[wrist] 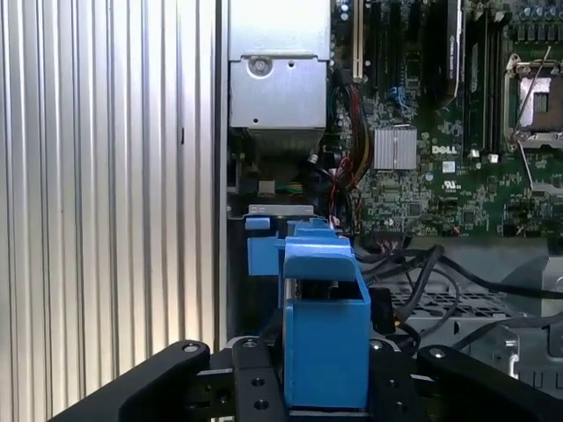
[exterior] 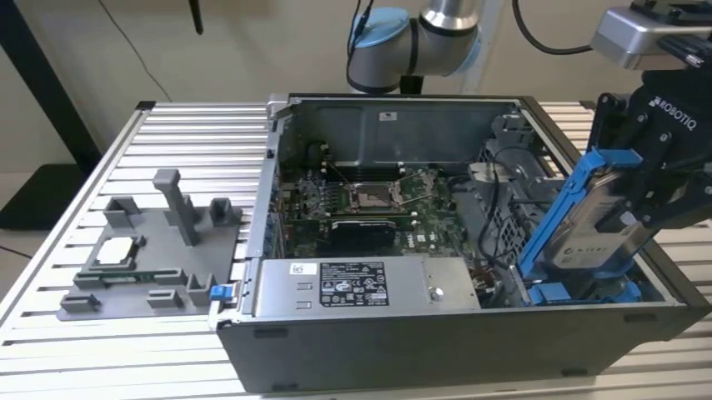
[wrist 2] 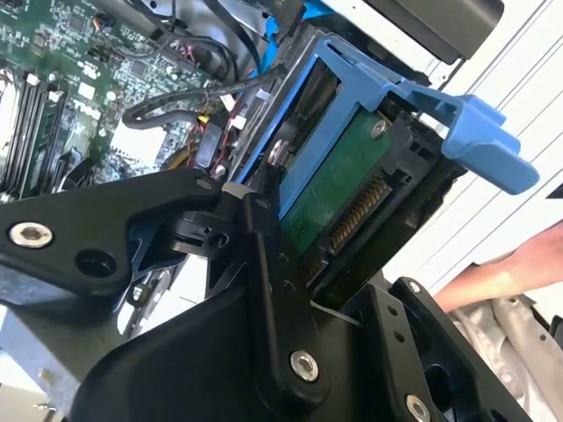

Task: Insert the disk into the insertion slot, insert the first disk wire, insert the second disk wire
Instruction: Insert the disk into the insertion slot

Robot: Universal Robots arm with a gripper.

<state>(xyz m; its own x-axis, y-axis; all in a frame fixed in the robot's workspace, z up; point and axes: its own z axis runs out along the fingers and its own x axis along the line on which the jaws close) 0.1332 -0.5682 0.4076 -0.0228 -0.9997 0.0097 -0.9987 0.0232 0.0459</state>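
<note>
My gripper (exterior: 656, 179) is shut on the disk (exterior: 601, 225), a silver drive in a bright blue carrier. It holds the disk tilted at the exterior view's right, inside the open computer case. The disk's lower end reaches down to the blue-trimmed insertion slot (exterior: 584, 293) at the case's front corner. In the second wrist view the disk (wrist 2: 339, 189) shows its green board and connector between my black fingers (wrist 2: 264, 264). The first wrist view has the blue carrier (wrist: 325, 325) end-on in my gripper (wrist: 325, 391). Black cables (wrist 2: 198, 88) lie loose beside the bay; I cannot tell which are the disk wires.
The motherboard (exterior: 368, 200) fills the case's middle and the grey labelled power-supply box (exterior: 356, 283) sits along its front. A grey fixture plate (exterior: 145, 250) with small parts lies on the slatted table at the exterior view's left. A person's arm (wrist 2: 493, 272) is outside the case.
</note>
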